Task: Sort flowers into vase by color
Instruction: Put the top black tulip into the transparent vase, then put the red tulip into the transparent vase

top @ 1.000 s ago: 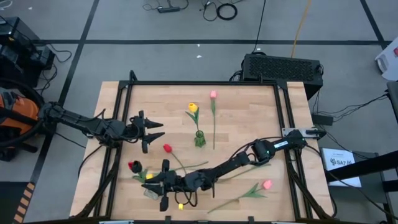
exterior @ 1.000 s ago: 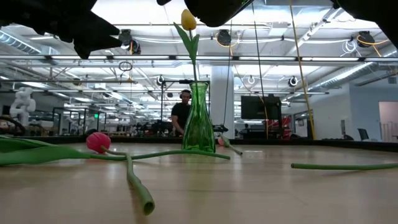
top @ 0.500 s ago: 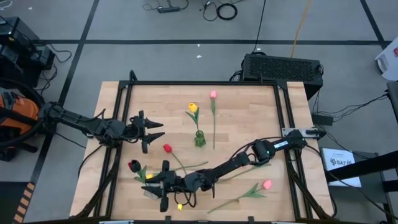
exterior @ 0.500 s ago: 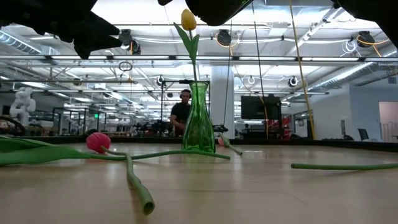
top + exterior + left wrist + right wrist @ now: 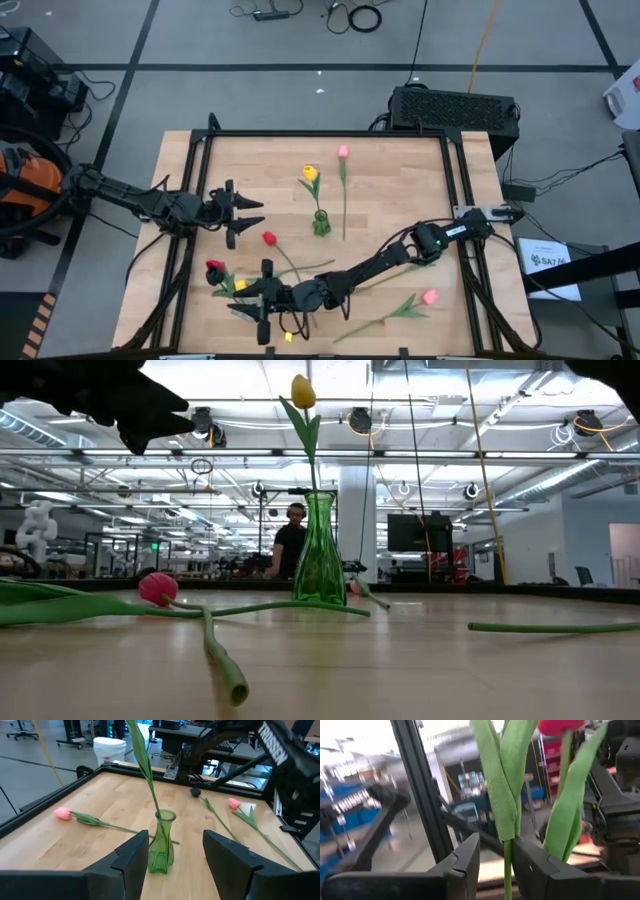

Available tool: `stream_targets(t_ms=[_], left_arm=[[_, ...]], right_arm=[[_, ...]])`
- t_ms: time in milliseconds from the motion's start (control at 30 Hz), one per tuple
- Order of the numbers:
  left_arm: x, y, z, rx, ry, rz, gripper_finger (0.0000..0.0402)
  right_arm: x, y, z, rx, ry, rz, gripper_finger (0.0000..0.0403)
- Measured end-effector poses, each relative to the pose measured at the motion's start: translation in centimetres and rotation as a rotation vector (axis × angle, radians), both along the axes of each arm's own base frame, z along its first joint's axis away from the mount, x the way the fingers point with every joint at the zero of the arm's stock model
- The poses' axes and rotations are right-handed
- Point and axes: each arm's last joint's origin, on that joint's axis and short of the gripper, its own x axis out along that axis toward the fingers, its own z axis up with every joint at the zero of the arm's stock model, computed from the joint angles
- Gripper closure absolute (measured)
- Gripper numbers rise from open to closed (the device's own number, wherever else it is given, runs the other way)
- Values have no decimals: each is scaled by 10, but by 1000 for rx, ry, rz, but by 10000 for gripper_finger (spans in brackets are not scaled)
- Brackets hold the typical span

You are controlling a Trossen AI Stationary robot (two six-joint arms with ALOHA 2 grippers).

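Right gripper point(image 5: 262, 298) raised at near left of desk point(image 5: 400, 180), fingers parted around a tulip stem point(image 5: 508, 865); left gripper point(image 5: 248, 212) released, hovering left of green vase point(image 5: 321, 222).

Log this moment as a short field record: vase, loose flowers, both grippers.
vase: green, mid-table, upright, one yellow tulip in it
loose flowers: pink tulip beyond the vase; pink tulip near the right front; red tulip in front of the vase
left gripper: open, empty, left of the vase
right gripper: at the front left, a green stem between its fingers
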Motion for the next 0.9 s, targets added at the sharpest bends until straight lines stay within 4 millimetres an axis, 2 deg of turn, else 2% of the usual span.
stream_targets(t_ms=[233,400,567,900], left_arm=[[-1,0,1,-4,-9,-9,206],[-2,0,2,-5,-12,-9,206],[-2,0,2,-5,-11,-9,206],[-2,0,2,-1,-11,-9,206]], right_arm=[[-7,-8,21,-76,209,-1,303],[-9,-10,17,-53,313,-3,303],[-9,-10,13,-59,340,-23,303],[-30,-20,33,-97,565,-70,303]])
